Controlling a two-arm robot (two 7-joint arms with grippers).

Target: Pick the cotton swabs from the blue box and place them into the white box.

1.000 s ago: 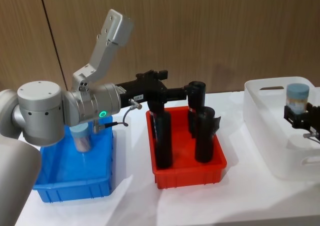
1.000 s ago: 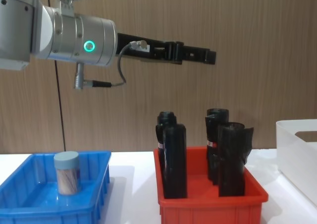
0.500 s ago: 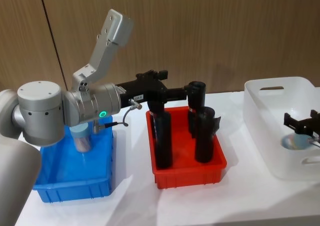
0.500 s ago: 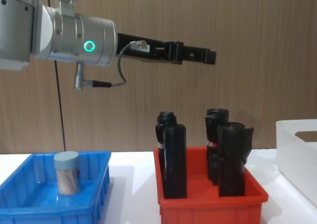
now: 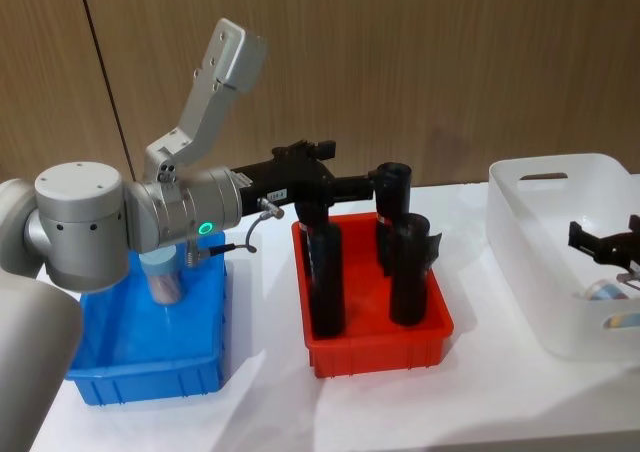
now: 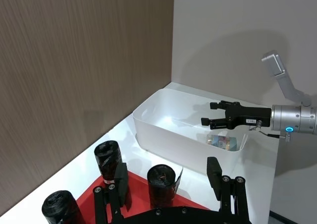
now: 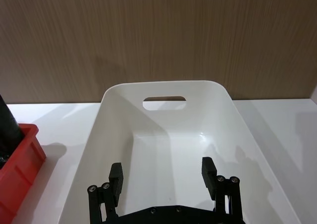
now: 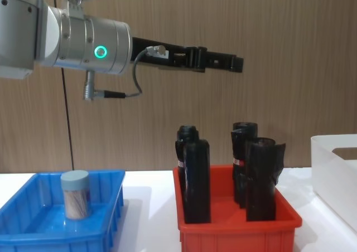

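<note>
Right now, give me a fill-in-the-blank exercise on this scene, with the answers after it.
1. In the blue box, the jar of cotton swabs stands ___, lid on top.
2. The right claw, open over the white box, holds ___.
3. The left claw, open, hovers above the red bin that holds tall black ___.
Missing words: upright; nothing; rolls.
</note>
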